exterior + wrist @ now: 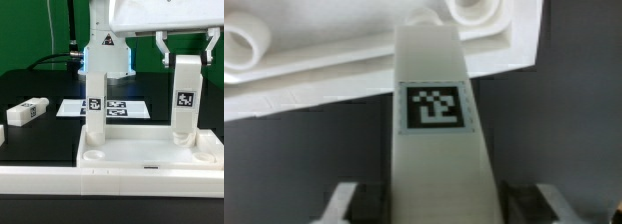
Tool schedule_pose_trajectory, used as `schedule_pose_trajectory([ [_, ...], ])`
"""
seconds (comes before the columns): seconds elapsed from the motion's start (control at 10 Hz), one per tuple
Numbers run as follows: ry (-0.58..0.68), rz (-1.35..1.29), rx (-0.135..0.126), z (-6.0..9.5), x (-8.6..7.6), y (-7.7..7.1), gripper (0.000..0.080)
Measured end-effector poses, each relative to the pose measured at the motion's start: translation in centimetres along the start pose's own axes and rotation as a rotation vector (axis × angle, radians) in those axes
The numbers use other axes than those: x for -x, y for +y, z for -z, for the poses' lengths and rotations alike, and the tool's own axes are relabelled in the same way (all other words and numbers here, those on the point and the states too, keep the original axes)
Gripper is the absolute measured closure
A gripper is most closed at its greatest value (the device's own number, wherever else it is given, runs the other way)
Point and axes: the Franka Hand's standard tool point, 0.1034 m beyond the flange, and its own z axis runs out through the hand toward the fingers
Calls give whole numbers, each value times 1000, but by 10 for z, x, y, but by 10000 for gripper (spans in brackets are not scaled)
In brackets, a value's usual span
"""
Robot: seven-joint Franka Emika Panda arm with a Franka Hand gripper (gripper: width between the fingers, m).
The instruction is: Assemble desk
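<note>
Table [30, 150]: black, matte. Marker board [70, 108]: thin white sheet printed with black square tags, lying flat at the far middle of the table. Rail [40, 182]: long white bar running left to right along the near edge. Backdrop [25, 30]: green, across the back.

White robot arm [105, 58], black joint ring [104, 44], black cable [50, 60], pale pincer [185, 58] fingers [161, 45]

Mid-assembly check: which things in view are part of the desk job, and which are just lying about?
Job: tabletop; held leg, gripped by the hand; upright leg; loose leg lying flat.
Not part of it: marker board; long white rail.
</note>
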Motion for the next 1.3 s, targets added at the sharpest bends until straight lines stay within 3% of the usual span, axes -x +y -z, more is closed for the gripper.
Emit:
schedule_pose_trajectory([
  [0.2,33,3,-3,0,-2,-1,508],
  [0.3,127,11,-11,0,-4,-5,508],
  [0.4,157,26,-16,-3,6,-12,508],
  [0.6,142,49,-23,-7,18,-26,508],
  [1.3,124,152,-18,-8,27,-31,508],
])
